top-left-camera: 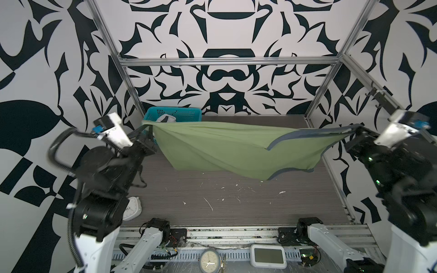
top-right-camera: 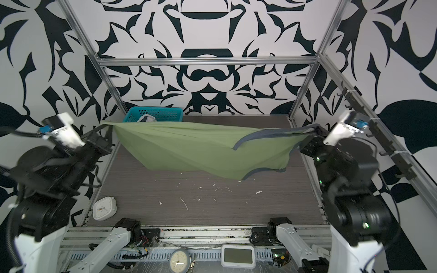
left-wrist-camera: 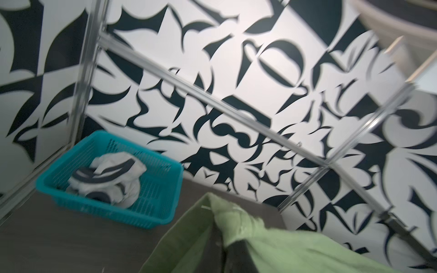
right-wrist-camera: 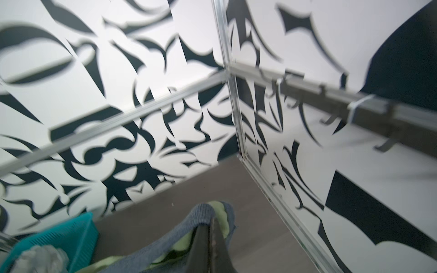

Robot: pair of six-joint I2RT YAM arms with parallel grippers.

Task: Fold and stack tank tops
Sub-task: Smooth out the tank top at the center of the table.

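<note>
Left gripper [top-left-camera: 147,129] and right gripper [top-left-camera: 357,132] are each pinched tight on an end of the olive green sleeveless cloth tank top with grey-blue trim [top-left-camera: 224,149]. It is stretched between them in the air and sags low over the dark grey wood-grain tabletop [top-left-camera: 236,205], which is flecked with white scuffs. The crumpled white tank top with navy trim [left-wrist-camera: 111,179] lies in the teal plastic mesh basket [left-wrist-camera: 155,210] at the far left corner. Black-and-white patterned wall panels [top-left-camera: 227,30] in an aluminium frame [top-left-camera: 227,61] enclose the space. A white rounded alarm clock [top-right-camera: 104,208], a round analogue clock [top-right-camera: 179,262] and a white digital display [top-right-camera: 237,256] sit along the near edge; their markings are too small to read.
</note>
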